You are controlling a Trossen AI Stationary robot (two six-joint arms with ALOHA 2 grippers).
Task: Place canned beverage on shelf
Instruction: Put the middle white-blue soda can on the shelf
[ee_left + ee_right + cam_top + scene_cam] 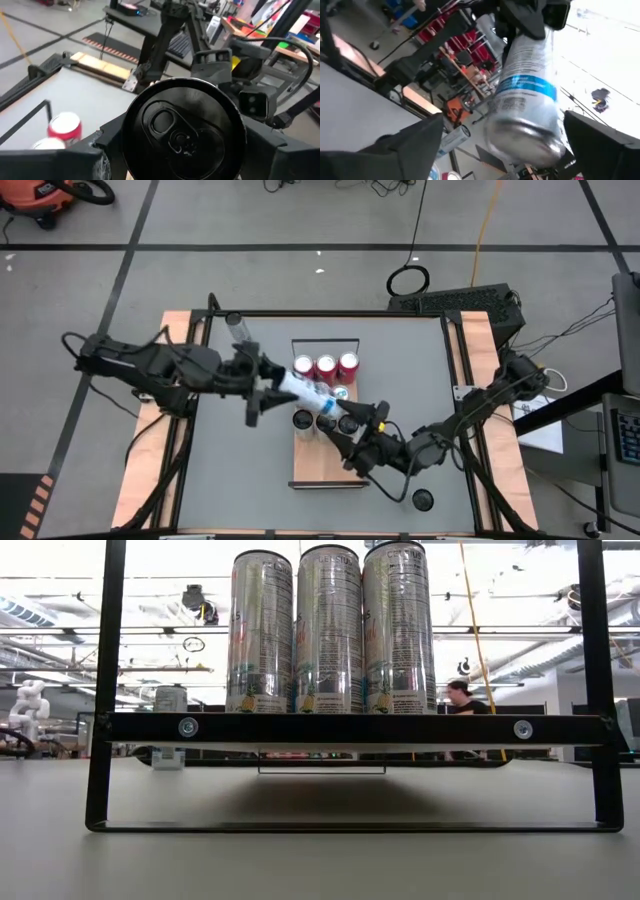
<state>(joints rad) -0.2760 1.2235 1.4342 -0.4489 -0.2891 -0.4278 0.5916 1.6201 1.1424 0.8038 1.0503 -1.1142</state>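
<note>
The can [303,388] is in mid-air over the middle of the table, lying almost flat, above the shelf [325,470]. The left gripper [266,387] is clamped around it near its top end. The right gripper [345,423] sits just beside the can's other end with its fingers spread wide, so it holds nothing; from its wrist view the can's base hangs free between the two dark fingers.

This looks like a handover between the arms, with the left arm now carrying the load. Next, I'd guess, the can has to be turned upright and set down on the board.

Room is the issue. Three red-topped cans [325,367] stand in a row at the shelf's far end, against the wire rail [325,343], and three more dark-topped cans [303,420] stand nearer, right under the arms. The near stretch of the board is bare and looks like the easiest landing spot. The right arm crowds that side, so it would need to back away first. A stray can [240,330] stands on the table at near right, by the right arm.
</note>
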